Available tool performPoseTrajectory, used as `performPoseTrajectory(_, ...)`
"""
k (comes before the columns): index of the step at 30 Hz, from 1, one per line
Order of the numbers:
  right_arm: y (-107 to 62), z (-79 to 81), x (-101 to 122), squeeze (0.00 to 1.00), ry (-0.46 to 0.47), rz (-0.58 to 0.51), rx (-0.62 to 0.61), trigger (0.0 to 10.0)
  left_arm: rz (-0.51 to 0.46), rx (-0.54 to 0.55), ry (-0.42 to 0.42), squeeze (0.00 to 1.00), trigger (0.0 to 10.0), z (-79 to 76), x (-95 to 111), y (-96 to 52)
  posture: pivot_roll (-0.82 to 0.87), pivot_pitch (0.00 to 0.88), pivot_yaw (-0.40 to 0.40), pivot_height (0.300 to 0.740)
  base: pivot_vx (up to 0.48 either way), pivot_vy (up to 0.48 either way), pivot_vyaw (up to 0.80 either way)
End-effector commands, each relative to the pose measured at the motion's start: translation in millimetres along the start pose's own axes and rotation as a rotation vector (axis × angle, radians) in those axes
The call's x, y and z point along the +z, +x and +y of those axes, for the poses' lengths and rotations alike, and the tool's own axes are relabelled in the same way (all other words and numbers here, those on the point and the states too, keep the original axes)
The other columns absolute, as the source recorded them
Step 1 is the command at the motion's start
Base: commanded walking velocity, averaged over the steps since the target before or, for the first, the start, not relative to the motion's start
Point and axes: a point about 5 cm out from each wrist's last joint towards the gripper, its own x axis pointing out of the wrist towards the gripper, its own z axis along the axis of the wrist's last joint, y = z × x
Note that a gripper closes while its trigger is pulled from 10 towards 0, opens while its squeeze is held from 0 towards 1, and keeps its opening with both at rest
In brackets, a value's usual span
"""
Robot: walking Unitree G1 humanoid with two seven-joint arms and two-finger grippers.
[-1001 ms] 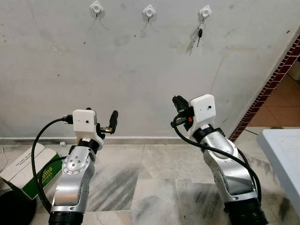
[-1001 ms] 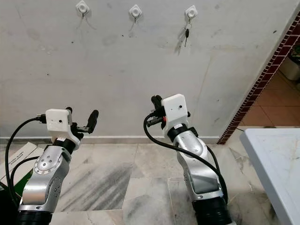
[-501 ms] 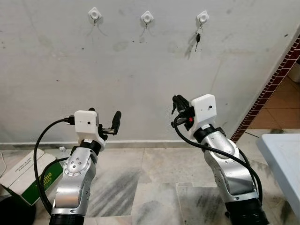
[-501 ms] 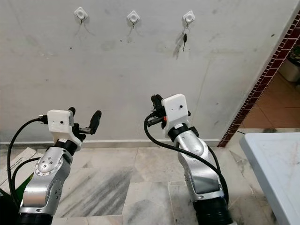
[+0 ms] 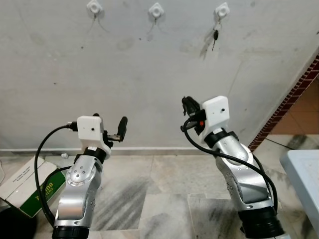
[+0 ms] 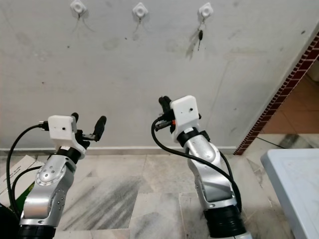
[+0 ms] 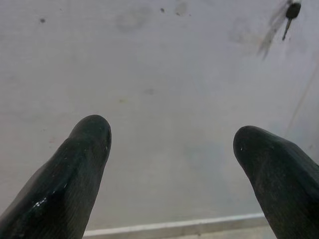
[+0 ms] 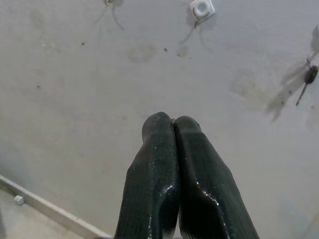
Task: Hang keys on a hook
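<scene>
The keys (image 5: pixel 215 38) hang on the rightmost hook (image 5: pixel 222 10) of three white hooks fixed high on the grey wall (image 5: pixel 149 74), the key dangling straight down so its long axis runs vertically against the plaster. From both hands they lie up and away: the right hand (image 5: pixel 187 105) sits well below that hook and only a little to its left, so it is the nearer of the two, while the left hand (image 5: pixel 119 130) is lower and far off to the left, closer to being under the leftmost hook (image 5: pixel 93 7). The right hand's fingers (image 8: pixel 164 174) are pressed together with nothing between them; the left hand's fingers (image 7: pixel 79 164) are spread wide and empty. Judging by this, the hanging looks done already, and any further move would mean the right arm reaching upward along the wall.
</scene>
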Motion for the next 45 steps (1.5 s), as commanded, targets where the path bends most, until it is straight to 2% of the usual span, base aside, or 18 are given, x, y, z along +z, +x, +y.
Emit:
performPoseTrajectory(1,3.2,5.9,4.9,0.0,-0.001,-0.024,0.027,10.0,-0.006,0.013,0.011,0.0,10.0,5.6,2.9,-0.5,0.0,0.033,-0.012,0.74,0.274,0.0,0.0)
performPoseTrajectory(19,4.5,8.7,6.9,0.0,0.012,-0.039,0.048,10.0,-0.005,0.004,0.009,0.0,10.0,4.5,3.2,1.0,0.0,0.035,-0.003,0.74,0.308,0.0,0.0)
performPoseTrajectory(45,5.3,14.9,10.6,0.0,-0.018,-0.058,0.121,10.0,-0.002,0.001,0.008,0.0,10.0,2.7,2.3,2.2,0.0,0.035,0.0,0.74,0.316,0.306,0.0)
